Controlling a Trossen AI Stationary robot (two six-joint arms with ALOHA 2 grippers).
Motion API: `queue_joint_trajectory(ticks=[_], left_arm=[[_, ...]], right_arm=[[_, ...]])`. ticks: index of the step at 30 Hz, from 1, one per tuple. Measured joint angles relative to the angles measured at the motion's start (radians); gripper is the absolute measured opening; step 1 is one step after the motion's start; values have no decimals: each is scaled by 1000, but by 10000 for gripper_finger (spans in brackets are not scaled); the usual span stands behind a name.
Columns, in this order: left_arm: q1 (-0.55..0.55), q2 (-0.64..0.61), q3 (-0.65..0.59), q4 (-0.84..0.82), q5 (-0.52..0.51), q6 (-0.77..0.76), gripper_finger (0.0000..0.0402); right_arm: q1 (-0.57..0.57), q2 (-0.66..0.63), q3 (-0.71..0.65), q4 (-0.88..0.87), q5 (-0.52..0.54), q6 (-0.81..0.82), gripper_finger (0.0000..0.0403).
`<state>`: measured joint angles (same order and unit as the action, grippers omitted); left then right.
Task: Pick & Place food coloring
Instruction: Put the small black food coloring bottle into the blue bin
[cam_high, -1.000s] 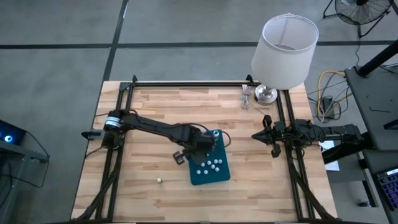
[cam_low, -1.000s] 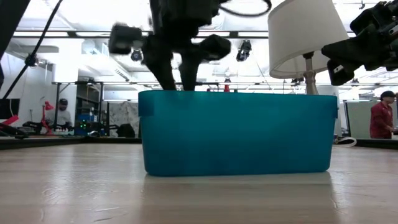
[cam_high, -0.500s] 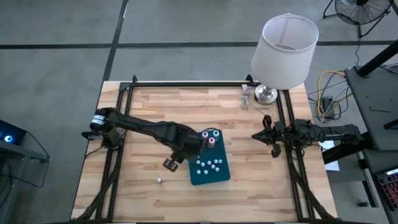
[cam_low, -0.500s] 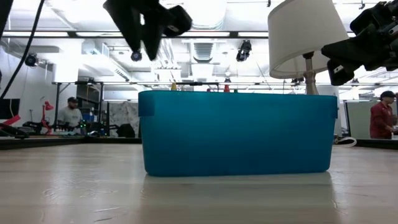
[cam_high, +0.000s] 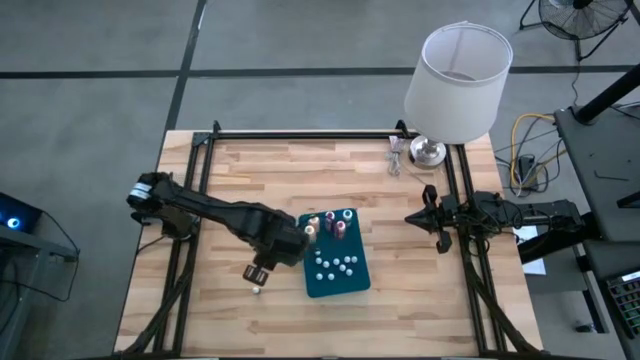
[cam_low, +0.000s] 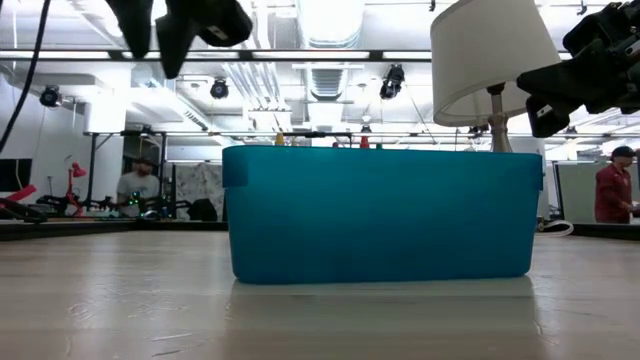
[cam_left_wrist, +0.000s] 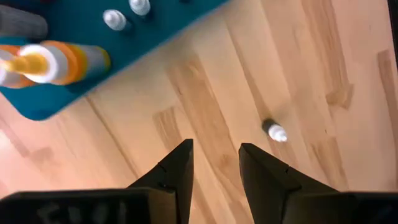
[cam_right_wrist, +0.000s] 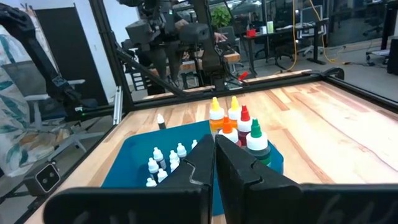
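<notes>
The teal tray (cam_high: 352, 286) stands near the table's middle. Tall food coloring bottles (cam_high: 327, 223) with coloured tops stand at its far end, and several small whitish ones (cam_high: 336, 265) stand nearer. One small bottle (cam_high: 257, 290) lies alone on the wood left of the tray, also seen as a small bottle (cam_left_wrist: 273, 131) in the left wrist view. My left gripper (cam_left_wrist: 216, 163) hangs open above the bare wood between the tray and this bottle, pointing down, with nothing between its fingers. My right gripper (cam_right_wrist: 215, 155) is shut and waits level at the table's right edge (cam_high: 415, 217).
A lamp with a white shade (cam_high: 457, 80) stands at the far right corner, with a small clear object (cam_high: 395, 158) beside its base. Black frame rails (cam_high: 300, 134) run along the table's sides. Bare wood lies left of and beyond the tray. People (cam_low: 610, 185) show in the room behind.
My left gripper has risen out of the tray's far left part and gone toward the table's left and near edges, rolling about its own axis. It now hangs over the bare wood by the loose small bottle. The tall bottles it covered now show.
</notes>
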<state>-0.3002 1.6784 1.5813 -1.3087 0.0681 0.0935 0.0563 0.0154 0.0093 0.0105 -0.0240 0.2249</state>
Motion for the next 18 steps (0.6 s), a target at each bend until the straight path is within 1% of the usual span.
queue_joint_trajectory(ticks=[4,9,18], left_arm=[[-25,-27,-53,26,0,-21,101],[-53,-81,-143,109,1,-36,101],[-124,-215,-318,231,2,-93,101]], right_arm=[[0,0,0,0,0,0,9],[0,0,0,0,-1,0,9],[0,0,0,0,-1,0,9]])
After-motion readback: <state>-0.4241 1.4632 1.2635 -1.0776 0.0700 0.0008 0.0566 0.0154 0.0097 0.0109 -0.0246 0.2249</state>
